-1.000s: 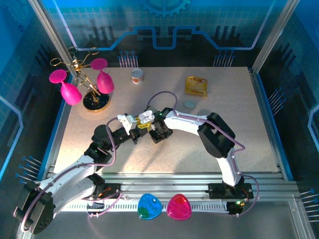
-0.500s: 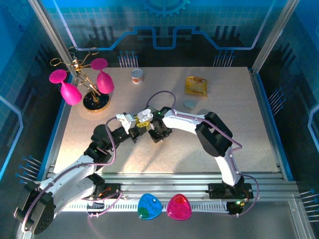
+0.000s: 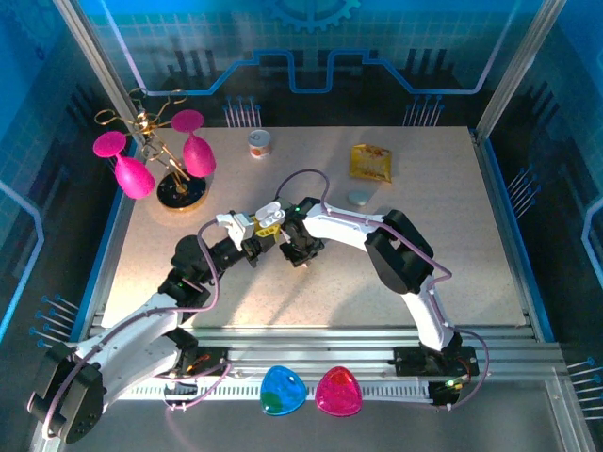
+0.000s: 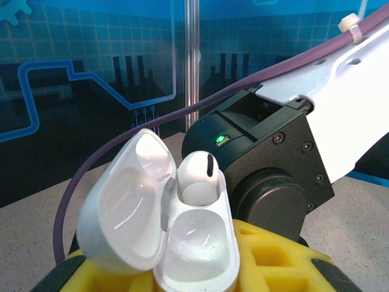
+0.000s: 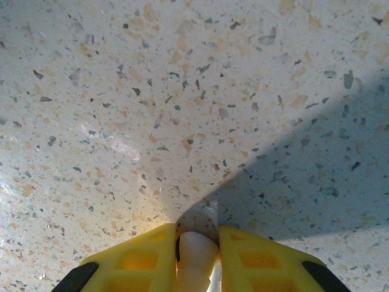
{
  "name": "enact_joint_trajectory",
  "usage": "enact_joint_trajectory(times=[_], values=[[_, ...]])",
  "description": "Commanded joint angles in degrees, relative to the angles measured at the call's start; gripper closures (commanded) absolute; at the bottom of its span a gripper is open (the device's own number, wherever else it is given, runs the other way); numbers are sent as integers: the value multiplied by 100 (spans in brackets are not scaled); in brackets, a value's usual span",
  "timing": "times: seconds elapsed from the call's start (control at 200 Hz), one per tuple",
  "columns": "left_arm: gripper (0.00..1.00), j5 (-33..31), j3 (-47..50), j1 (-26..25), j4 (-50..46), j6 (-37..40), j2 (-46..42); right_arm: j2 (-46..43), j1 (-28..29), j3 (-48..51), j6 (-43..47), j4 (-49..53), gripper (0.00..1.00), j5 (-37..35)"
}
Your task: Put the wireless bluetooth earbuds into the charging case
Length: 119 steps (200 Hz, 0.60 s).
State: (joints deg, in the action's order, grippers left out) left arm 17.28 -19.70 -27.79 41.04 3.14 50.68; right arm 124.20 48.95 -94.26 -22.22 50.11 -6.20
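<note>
Left wrist view: the charging case (image 4: 197, 255) sits with its lid (image 4: 124, 213) swung open to the left, between the yellow fingers (image 4: 273, 255) of the left pincer (image 3: 264, 229). This pincer is closed on the case and holds it above the tabletop (image 5: 182, 91). Inside the case, one seated earbud (image 4: 197, 176) stands in the far socket, its rounded head up and a dark slot on it. The near socket (image 4: 194, 240) is empty and glossy. Directly behind the case there is the black wrist of the right arm (image 4: 267, 164), with a small green light and a purple cable (image 4: 121, 143).

In the right wrist view, the right pincer (image 5: 197, 240) points down to the speckled tabletop, and its two yellow fingers are pressed on a white earbud (image 5: 196, 261) between them. I cannot tell whether the tip of this earbud touches the surface.

From the top external view, both pincers meet near the middle of the tabletop, the right pincer just beside the case. Well apart from them are a stand with pink glasses (image 3: 155, 155) at the far left, a small can (image 3: 259, 143), a yellow packet (image 3: 370, 162) and a grey round piece (image 3: 358, 198).
</note>
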Motion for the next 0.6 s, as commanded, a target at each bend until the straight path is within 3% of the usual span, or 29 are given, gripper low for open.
enact_joint_trajectory(times=[0.0,0.23,0.435,0.59], values=[[76,484,10,-118,79,91,108,3,83,-9,-36,42,85,-280],[76,179,46,-116,254,-99,83,-1433,-312,1231,-140,-1138,84,-139],[76,294,-38,-112,407,-250,177,-3121,-1067,2752,-270,-2705,85,699],[76,443,-127,-105,397,-235,400,-4261,-1248,3412,20,-3780,85,1145]])
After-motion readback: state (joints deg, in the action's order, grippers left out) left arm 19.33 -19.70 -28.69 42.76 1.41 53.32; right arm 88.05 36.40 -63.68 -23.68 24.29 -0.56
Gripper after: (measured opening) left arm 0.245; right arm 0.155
